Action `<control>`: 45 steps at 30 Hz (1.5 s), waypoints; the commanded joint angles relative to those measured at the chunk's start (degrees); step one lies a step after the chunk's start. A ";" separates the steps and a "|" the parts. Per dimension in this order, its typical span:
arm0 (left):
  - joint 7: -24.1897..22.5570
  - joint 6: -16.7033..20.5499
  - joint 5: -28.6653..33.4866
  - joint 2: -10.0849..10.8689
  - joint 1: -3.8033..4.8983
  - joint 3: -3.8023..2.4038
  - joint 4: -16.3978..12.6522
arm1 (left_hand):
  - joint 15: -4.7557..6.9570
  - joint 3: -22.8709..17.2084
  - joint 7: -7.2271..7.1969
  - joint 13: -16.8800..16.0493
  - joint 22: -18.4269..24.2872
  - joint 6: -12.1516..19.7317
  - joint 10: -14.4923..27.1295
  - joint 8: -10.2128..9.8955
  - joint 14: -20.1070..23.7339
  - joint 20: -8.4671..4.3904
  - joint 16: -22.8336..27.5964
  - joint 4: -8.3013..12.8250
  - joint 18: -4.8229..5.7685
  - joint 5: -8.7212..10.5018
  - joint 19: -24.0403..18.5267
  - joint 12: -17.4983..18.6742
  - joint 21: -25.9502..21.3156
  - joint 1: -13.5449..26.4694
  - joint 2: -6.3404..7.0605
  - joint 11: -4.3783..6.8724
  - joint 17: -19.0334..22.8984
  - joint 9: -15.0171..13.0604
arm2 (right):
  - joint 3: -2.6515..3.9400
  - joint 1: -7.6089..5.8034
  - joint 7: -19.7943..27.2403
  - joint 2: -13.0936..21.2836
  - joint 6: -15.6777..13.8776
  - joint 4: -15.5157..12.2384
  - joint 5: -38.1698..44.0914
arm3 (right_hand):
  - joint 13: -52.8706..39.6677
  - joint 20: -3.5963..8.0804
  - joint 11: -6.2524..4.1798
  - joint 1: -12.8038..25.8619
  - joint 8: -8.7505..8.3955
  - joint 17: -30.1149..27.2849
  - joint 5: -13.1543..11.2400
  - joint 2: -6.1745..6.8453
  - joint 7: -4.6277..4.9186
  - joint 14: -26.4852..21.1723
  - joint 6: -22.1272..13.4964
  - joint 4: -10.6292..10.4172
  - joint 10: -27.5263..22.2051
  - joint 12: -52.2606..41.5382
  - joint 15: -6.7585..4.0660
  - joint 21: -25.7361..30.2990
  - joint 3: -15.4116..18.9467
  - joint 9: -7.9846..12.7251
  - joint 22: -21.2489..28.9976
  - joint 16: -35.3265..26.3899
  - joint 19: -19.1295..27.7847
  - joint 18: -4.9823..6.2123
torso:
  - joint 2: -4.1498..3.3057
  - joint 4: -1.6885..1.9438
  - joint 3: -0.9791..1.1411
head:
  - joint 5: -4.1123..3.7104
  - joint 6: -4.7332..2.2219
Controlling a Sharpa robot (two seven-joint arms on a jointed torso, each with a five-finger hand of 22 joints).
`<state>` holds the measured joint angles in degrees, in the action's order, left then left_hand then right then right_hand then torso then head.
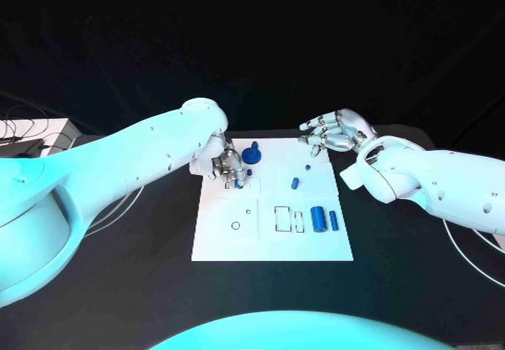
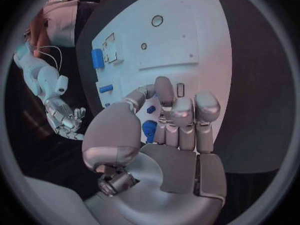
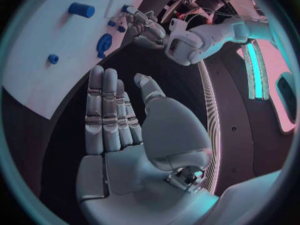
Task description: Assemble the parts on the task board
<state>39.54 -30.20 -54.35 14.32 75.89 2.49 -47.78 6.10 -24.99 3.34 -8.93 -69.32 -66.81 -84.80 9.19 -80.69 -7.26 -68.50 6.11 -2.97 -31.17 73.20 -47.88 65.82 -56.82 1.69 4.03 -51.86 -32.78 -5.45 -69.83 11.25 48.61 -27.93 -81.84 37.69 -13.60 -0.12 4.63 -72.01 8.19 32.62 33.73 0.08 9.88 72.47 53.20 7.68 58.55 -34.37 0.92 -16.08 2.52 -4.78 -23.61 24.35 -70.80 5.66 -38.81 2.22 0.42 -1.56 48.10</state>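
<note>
Two blue cylinders (image 1: 325, 218) lying at the white board's (image 1: 271, 244) four o'clock.
Left hand (image 1: 228, 166) fingers curled over small blue part (image 1: 238, 184); right hand (image 1: 337, 131) fingers straight, together, empty, at one o'clock.

black table (image 1: 126, 284) with the white task board (image 1: 268, 244) flat at its middle

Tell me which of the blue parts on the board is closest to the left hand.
The small blue part at the left hand's fingertips, near the task board's far left edge. The round knob-like part sits just beyond; the blue cylinders lie well off to the right.
</note>
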 commanded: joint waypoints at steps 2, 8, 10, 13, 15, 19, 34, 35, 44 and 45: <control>0.03 0.26 -0.06 -0.15 -0.24 0.10 0.28 | 0.37 -4.37 -3.62 0.03 -0.03 -3.67 -1.23 0.15 -0.05 -0.28 -0.21 4.47 1.04 0.29 0.06 -0.18 0.22 -0.65 -1.56 1.18 0.01 -0.05 | 0.03 -0.05 0.60 -0.08 0.37 -0.03 0.84 | 0.07 0.05 -0.08 0.24 -0.37 0.07 0.37 -0.03 0.42 0.06 -0.09 0.32 -0.09 0.26 0.01 -0.27 -0.09 0.06 -0.08 -0.10 0.26 -0.66 | -0.01 0.02 -0.05 | -0.10 -0.01; 0.06 1.52 0.14 0.08 -0.24 0.02 0.12 | 0.36 -3.98 -3.68 0.30 -0.03 -3.70 -1.24 0.17 -0.06 -0.25 -0.25 4.23 1.04 0.92 0.06 -0.36 0.21 -0.30 -1.99 1.19 0.02 -0.02 | 0.03 -0.05 0.58 -0.08 0.47 -0.01 1.08 | 0.07 0.05 -0.08 0.24 -0.37 0.07 0.37 -0.03 0.42 0.06 -0.09 0.32 -0.09 0.26 0.01 -0.27 -0.09 0.06 -0.08 -0.10 0.26 -0.66 | -0.03 0.06 -0.09 | -0.16 0.05; 0.07 1.76 0.19 0.15 -0.24 0.00 0.08 | 0.35 -3.71 -3.73 0.41 -0.08 -3.71 -1.25 0.19 -0.08 -0.23 -0.28 4.18 1.04 1.05 0.12 -0.45 0.28 -0.29 -2.10 1.21 0.02 -0.02 | 0.03 -0.05 0.57 -0.10 0.50 0.00 1.20 | 0.07 0.05 -0.09 0.15 -0.39 0.08 0.44 -0.04 0.43 0.04 -0.12 0.38 -0.10 0.28 0.01 -0.30 -0.15 0.07 -0.09 -0.11 0.31 -0.67 | -0.01 0.03 -0.07 | -0.23 0.08; 0.07 1.97 0.23 0.20 -0.24 -0.02 0.08 | 0.35 -3.67 -3.72 0.46 -0.05 -3.72 -1.24 0.20 -0.08 -0.23 -0.27 4.20 1.03 1.06 0.09 -0.45 0.24 -0.32 -2.12 1.20 0.03 -0.03 | 0.03 -0.05 0.56 -0.11 0.55 0.01 1.30 | 0.09 0.06 -0.09 0.11 -0.39 0.07 0.59 -0.02 0.43 0.04 -0.11 0.43 -0.08 0.31 0.00 -0.33 -0.21 0.07 -0.11 -0.13 0.35 -0.68 | -0.02 0.06 -0.07 | -0.26 0.10; 0.05 2.06 0.25 0.22 -0.24 -0.03 0.09 | 0.36 -3.65 -3.71 0.48 -0.03 -3.72 -1.23 0.20 -0.07 -0.23 -0.27 4.21 1.03 1.06 0.07 -0.45 0.22 -0.34 -2.12 1.20 0.04 -0.03 | 0.03 -0.05 0.55 -0.11 0.58 0.01 1.34 | 0.09 0.06 -0.09 0.11 -0.39 0.07 0.59 -0.02 0.43 0.04 -0.11 0.43 -0.08 0.31 0.00 -0.33 -0.21 0.07 -0.11 -0.13 0.35 -0.68 | -0.03 0.08 -0.08 | -0.27 0.12; 0.03 2.29 0.27 0.25 -0.23 -0.05 0.10 | 0.36 -3.65 -3.71 0.48 -0.03 -3.72 -1.23 0.20 -0.07 -0.23 -0.27 4.21 1.03 1.06 0.07 -0.45 0.22 -0.34 -2.12 1.20 0.04 -0.03 | 0.03 -0.05 0.53 -0.14 0.66 0.05 1.42 | 0.09 0.06 -0.09 0.11 -0.39 0.07 0.59 -0.02 0.43 0.04 -0.11 0.43 -0.08 0.31 0.00 -0.33 -0.21 0.07 -0.11 -0.13 0.35 -0.68 | -0.02 0.12 -0.10 | -0.30 0.18; 0.06 3.39 0.04 0.36 -0.18 -0.23 0.14 | 0.36 -3.65 -3.68 0.73 -0.01 -3.67 -1.22 0.21 -0.07 -0.23 -0.28 4.18 1.02 1.05 0.07 -0.52 0.19 -0.35 -2.19 1.19 0.06 -0.01 | 0.03 -0.05 0.43 -0.20 0.92 0.10 2.02 | 0.15 0.07 -0.08 0.07 -0.41 0.05 0.85 0.01 0.45 0.03 -0.09 0.57 -0.07 0.40 0.00 -0.47 -0.37 0.08 -0.23 -0.19 0.49 -0.69 | 0.01 0.09 -0.05 | -0.38 0.26; 0.06 3.40 0.02 0.35 -0.18 -0.24 0.17 | 0.36 -3.65 -3.68 0.73 -0.01 -3.67 -1.22 0.21 -0.07 -0.23 -0.28 4.18 1.02 1.05 0.07 -0.52 0.19 -0.35 -2.19 1.19 0.06 -0.01 | 0.03 -0.05 0.42 -0.21 0.93 0.10 2.03 | 0.15 0.07 -0.08 0.07 -0.41 0.05 0.85 0.01 0.45 0.03 -0.09 0.57 -0.07 0.40 0.00 -0.47 -0.37 0.08 -0.23 -0.19 0.49 -0.69 | -0.01 0.10 -0.06 | -0.39 0.25; -0.14 2.53 0.20 0.35 -0.17 -0.27 0.20 | 0.35 -3.71 -3.68 0.85 0.00 -3.62 -1.21 0.28 -0.06 -0.22 -0.27 4.19 1.00 1.03 0.06 -0.57 0.17 -0.43 -2.19 1.18 0.10 -0.06 | 0.03 -0.05 0.37 -0.22 1.06 0.12 2.12 | 0.15 0.07 -0.08 0.07 -0.41 0.05 0.85 0.01 0.45 0.03 -0.09 0.57 -0.07 0.40 0.00 -0.47 -0.37 0.08 -0.23 -0.19 0.49 -0.69 | 0.02 0.08 -0.07 | -0.42 0.29; -0.19 2.24 0.26 0.37 -0.17 -0.27 0.17 | 0.35 -3.76 -3.68 0.87 0.00 -3.62 -1.20 0.28 -0.05 -0.22 -0.26 4.22 1.01 1.00 0.07 -0.56 0.18 -0.47 -2.21 1.19 0.12 -0.06 | 0.03 -0.05 0.36 -0.22 1.08 0.12 2.13 | 0.15 0.07 -0.08 0.07 -0.41 0.05 0.85 0.01 0.45 0.03 -0.09 0.57 -0.07 0.40 0.00 -0.47 -0.37 0.08 -0.23 -0.19 0.49 -0.69 | 0.03 0.09 -0.09 | -0.42 0.31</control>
<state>39.54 -28.25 -53.55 14.62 75.73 2.24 -47.72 6.09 -25.82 3.30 -8.08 -69.30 -66.78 -84.70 9.21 -80.69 -7.25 -68.50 7.29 -2.97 -29.94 73.20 -48.14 65.80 -56.14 1.01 3.93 -51.80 -32.70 -5.45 -69.85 11.21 48.42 -27.61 -81.71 39.25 -13.54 -0.13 4.67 -72.01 7.97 32.62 34.29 0.08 9.74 72.47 53.11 8.08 58.59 -34.14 0.92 -16.48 2.11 -4.78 -23.79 24.35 -70.80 5.66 -38.79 2.30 0.36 -1.98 48.38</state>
